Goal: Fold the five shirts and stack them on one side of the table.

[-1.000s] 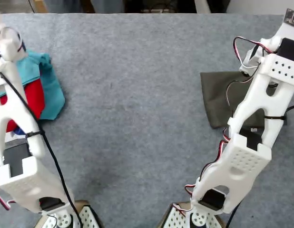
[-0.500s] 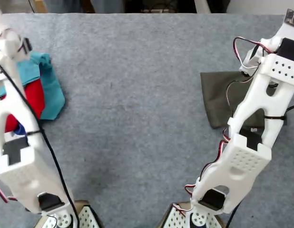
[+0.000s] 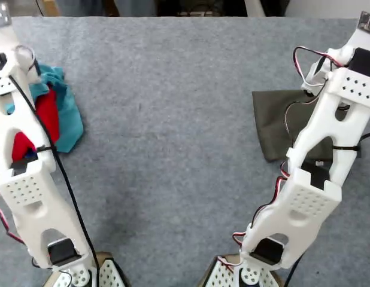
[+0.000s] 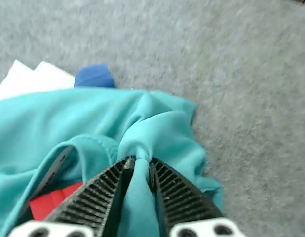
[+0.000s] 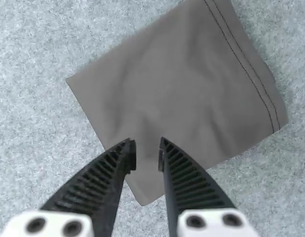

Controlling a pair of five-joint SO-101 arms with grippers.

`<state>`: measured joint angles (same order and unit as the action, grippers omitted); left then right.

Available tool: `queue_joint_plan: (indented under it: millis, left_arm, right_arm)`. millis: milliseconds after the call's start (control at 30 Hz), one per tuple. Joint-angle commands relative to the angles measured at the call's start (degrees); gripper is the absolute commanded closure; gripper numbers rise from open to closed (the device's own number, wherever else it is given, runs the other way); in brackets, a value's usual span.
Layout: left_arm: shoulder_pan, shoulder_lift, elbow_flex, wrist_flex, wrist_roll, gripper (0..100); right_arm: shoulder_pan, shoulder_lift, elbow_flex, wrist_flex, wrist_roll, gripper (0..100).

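Teal shirt [image 4: 68,123], bunched at 9 o'clock on table [image 3: 173,149], is being pinched by L gripper [image 4: 139,170]; probably best lifting slow, w/o dragging red shirt [image 4: 54,200]. R gripper [image 5: 146,148] is hovering part-open over grey shirt [image 5: 182,89] at 3 o'clock.

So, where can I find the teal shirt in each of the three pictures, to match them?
High view: the teal shirt lies bunched at the left edge of the table.
Left wrist view: it lies crumpled close under the camera, one fold pinched in the left gripper.
Right wrist view: this one looks at the folded dark grey shirt instead.
Shared landmark: the red shirt showing among the teal folds.
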<state>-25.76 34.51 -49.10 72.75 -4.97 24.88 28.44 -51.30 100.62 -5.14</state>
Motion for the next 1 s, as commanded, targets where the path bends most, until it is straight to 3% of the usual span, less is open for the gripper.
queue_joint_plan:
  millis: [0,233,433,800,967]
  left_arm:
    - [2.2,-1.1,-12.0,4.7,-0.4,97]
    - [9.3,-1.0,-30.2,16.1,-0.4,97]
    - [23.3,-0.9,-46.5,26.9,-0.8,97]
    - [54.1,-5.5,-45.9,28.0,-0.4,97]
    - [63.6,-10.6,-45.1,28.3,-0.6,97]
  right_arm:
    - [-0.7,-1.0,-1.8,0.4,-0.3,90.6]
    - [-0.7,-1.1,-1.8,0.4,-0.4,90.6]
    - [-0.7,-1.1,-1.8,0.4,-0.6,90.6]
    - [-0.4,-1.1,-1.9,0.4,-0.4,90.6]
    - [-0.6,-1.1,-1.9,0.4,-0.2,90.6]
